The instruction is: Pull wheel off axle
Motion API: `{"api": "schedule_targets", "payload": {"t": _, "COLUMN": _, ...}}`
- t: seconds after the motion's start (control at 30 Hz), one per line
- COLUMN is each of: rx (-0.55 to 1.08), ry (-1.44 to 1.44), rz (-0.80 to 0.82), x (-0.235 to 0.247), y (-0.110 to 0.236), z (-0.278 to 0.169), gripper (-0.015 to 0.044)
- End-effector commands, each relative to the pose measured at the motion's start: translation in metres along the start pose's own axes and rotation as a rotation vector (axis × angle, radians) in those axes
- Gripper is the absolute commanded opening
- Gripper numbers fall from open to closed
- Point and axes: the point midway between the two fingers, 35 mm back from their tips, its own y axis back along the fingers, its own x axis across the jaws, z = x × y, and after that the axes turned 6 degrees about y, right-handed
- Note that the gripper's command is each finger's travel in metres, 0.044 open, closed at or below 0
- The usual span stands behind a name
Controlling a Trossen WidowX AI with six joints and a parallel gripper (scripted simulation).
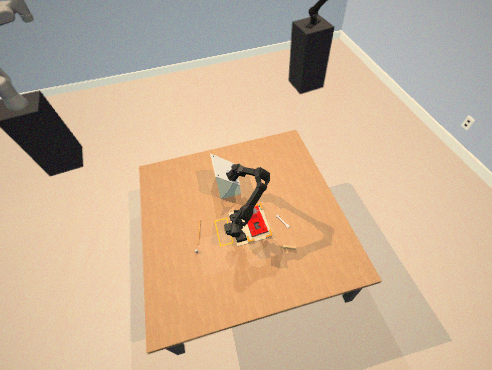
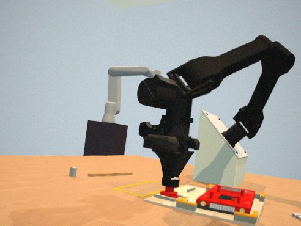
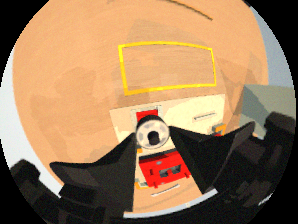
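My gripper (image 2: 170,181) (image 3: 152,132) (image 1: 230,231) points straight down and is shut on the wheel (image 3: 152,133), a small dark wheel with a pale hub. The wheel sits on the upright axle over a red block (image 2: 169,192) at the left end of the pale base plate (image 2: 196,201) (image 3: 200,108). In the exterior view the fingers hide most of the wheel. The marked area is a yellow outlined rectangle (image 2: 123,190) (image 3: 121,70) (image 1: 217,232) on the table just beyond the plate, with nothing in it.
A red car body (image 2: 226,198) (image 1: 256,222) lies on the plate's right part. A white wedge stand (image 2: 218,153) (image 1: 226,177) stands behind. A thin rod (image 2: 110,174) (image 3: 176,3) and a small grey cylinder (image 2: 73,171) lie beyond the marked area. A white pin (image 1: 282,221) lies to the right.
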Motion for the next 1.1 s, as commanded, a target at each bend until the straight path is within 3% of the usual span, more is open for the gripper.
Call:
{"api": "schedule_targets", "payload": {"t": 0.0, "rx": -0.001, "ry": -0.013, "rz": 0.011, "x": 0.000, "y": 0.011, "z": 0.002, "gripper": 0.0000}}
{"api": "schedule_targets", "payload": {"t": 1.07, "rx": -0.001, "ry": -0.015, "rz": 0.013, "x": 0.000, "y": 0.021, "z": 0.002, "gripper": 0.0000}}
